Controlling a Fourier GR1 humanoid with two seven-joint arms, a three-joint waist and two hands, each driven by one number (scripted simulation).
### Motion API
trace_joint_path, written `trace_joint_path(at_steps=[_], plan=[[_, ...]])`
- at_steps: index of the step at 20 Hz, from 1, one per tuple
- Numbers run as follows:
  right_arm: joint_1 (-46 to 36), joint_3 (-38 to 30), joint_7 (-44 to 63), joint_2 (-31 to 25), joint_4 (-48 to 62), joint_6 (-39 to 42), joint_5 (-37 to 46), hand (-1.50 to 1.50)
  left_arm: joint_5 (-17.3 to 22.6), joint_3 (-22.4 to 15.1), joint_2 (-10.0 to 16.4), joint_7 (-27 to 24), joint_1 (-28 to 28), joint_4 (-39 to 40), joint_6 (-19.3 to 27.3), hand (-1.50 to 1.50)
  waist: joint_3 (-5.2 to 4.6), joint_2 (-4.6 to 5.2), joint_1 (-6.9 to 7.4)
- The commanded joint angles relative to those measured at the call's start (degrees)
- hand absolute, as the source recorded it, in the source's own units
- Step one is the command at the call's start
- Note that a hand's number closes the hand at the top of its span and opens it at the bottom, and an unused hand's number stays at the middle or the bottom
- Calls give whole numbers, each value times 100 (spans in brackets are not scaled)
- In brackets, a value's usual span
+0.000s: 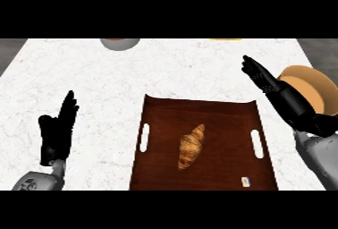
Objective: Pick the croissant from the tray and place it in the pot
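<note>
Two robot hands are showing: your left robot hand [54,136] is resting at nine o'clock, fingers straight and together; your right robot hand [269,86] is hanging at two o'clock, fingers straight, just beside the pot [311,85]. The croissant [191,146] is lying in the middle of the tray [228,120], at six o'clock on the tabletop [86,76].

I look down on a white worktop [79,76] with faint grey veining, evenly lit, running from the near edge to the far one. Beyond its far left corner I see dark grey floor [9,48], and more past the far right corner. A grey rounded dish [119,43] and a thin yellow strip [225,39] sit at the far edge.
</note>
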Motion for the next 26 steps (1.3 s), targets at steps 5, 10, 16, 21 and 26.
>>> trace_joint_path(at_steps=[5, 10, 16, 21, 26], plan=[[95, -1034, -267, -306, -146, 953, -1347, 150, 451, 525, 56, -736, -577, -809, -421, 0, 256, 127, -84], [851, -778, -756, -566, 352, -1042, 1087, -150, 818, 720, 36, -803, -851, -624, -792, 0, 253, 165, -173], [1860, -564, -1979, -643, -633, -986, 1789, -150, 766, 818, -162, -1088, -979, -191, -981, 0, 250, 159, -141], [1812, -195, -397, -1124, -1506, -991, 2610, -150, 783, 858, -82, -764, -871, -689, -953, 0, 242, 140, -89], [1500, 265, 964, -1545, -2126, -287, 3135, -150, 707, 818, -223, -902, -954, -410, -977, 0, 238, 157, -58]])
